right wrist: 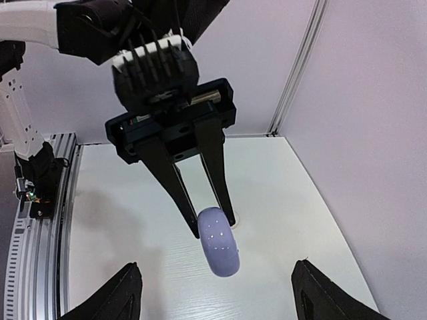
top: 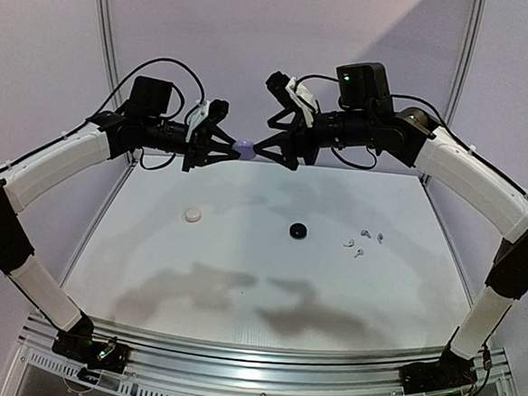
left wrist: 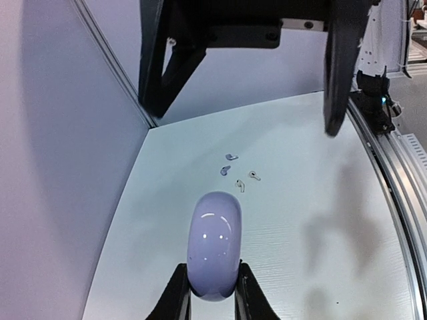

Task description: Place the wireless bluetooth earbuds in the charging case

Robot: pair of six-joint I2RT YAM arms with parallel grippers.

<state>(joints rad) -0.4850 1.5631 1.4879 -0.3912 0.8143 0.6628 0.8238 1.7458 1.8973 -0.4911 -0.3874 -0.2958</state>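
A rounded lavender charging case (top: 247,148) hangs in the air above the table's far middle, lid closed. My left gripper (left wrist: 212,283) is shut on its near end; the case (left wrist: 215,243) sticks out past the fingertips. My right gripper (right wrist: 217,270) faces it from the other side and stands open, its fingers (right wrist: 127,293) wide apart and clear of the case (right wrist: 219,243). Several tiny wireless bluetooth earbuds (top: 362,241) lie loose on the white table at the right, and they also show in the left wrist view as earbuds (left wrist: 239,172).
A round white case (top: 192,215) lies on the table at the left and a round black case (top: 298,229) near the middle. Grey walls with metal posts (top: 108,33) close in the back and sides. An aluminium rail (top: 261,370) runs along the near edge.
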